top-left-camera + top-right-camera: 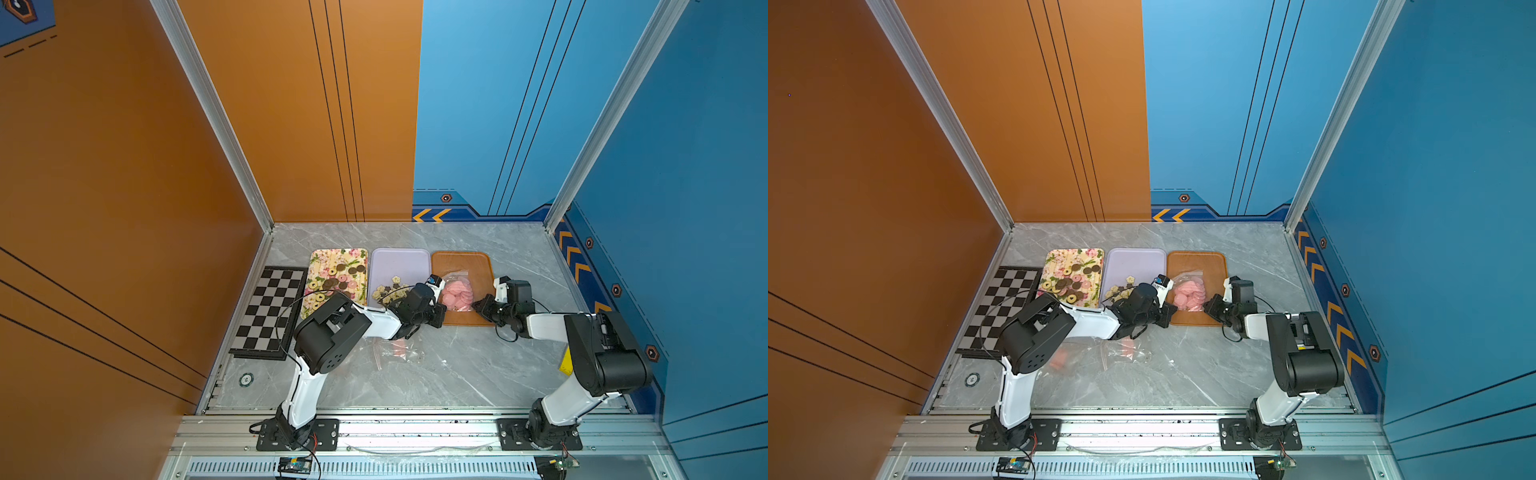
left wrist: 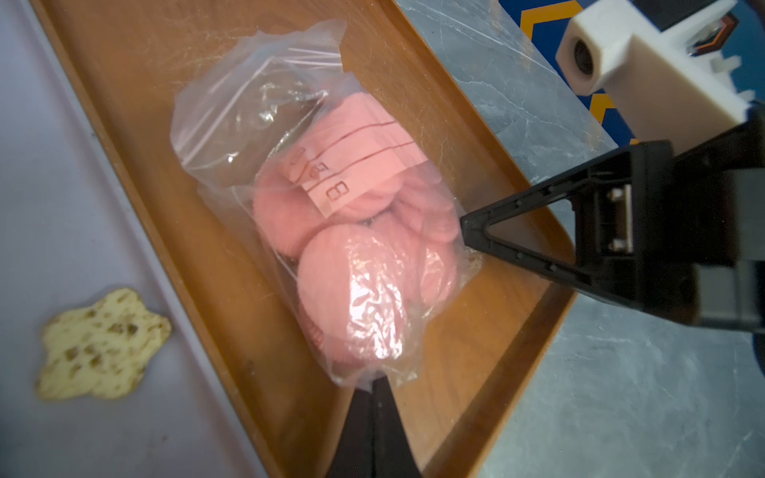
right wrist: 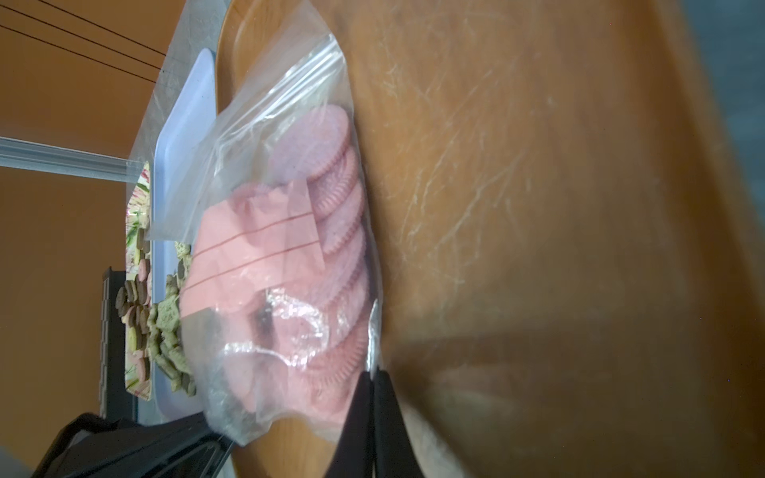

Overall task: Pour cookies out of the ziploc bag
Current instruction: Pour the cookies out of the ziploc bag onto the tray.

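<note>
Plainly, in the left wrist view the bag [image 2: 331, 231] lies on the brown tray [image 2: 145, 124], with pink cookies [image 2: 352, 285] heaped in its closed end. The left gripper [image 2: 372, 387] has its jaws together on one bottom corner of the film. The right gripper [image 2: 465, 234] meets the other bottom corner.

In the right wrist view that gripper's jaws are pinched on the bag's thin edge, just beside the lowest cookies. The zip end points away, and I cannot tell whether it gapes.

In both top views the bag sits toward the tray's near edge, between the two grippers, with its mouth toward the far edge. This tray is the right one of three in the tabletop's far half.

The step looks like a two-corner lift. Raise both corners together and level, keep the mouth low over the tray's bare far part, and tip slowly. The label [image 2: 364, 165] may block the cookies, so a gentle shake could help. Thin film may slip from a pinch.
</note>
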Available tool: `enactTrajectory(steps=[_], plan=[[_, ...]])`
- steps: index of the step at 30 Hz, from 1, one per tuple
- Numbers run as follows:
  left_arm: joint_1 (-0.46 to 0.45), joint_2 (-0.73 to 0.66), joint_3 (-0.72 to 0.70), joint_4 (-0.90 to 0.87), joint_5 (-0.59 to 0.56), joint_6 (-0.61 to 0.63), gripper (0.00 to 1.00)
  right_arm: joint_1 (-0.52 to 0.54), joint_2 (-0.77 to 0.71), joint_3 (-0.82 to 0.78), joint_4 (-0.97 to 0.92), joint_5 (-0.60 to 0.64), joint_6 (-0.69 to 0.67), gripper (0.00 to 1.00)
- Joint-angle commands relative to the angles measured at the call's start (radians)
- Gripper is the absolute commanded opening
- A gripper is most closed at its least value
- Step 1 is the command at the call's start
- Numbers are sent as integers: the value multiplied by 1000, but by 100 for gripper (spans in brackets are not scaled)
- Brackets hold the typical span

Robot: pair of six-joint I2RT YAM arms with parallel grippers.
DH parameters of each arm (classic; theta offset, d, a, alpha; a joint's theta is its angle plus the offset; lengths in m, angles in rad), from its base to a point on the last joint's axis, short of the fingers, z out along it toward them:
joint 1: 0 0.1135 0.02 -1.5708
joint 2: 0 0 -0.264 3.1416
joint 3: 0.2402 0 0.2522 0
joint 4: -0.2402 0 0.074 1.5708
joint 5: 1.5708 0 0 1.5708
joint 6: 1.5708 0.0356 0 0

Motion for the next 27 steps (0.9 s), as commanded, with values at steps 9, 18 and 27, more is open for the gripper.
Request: enactTrajectory(steps=[9,18,27], plan=[[12,-101,108,-149,169,73,0,-41,-205,48,-206,-54,-8,0],[18,-123,250,-278,94,52,0,-81,-312,117,-282,-70,15,0],[42,-49,424,-442,63,75,0,-105,-227,233,-265,-110,18,0]])
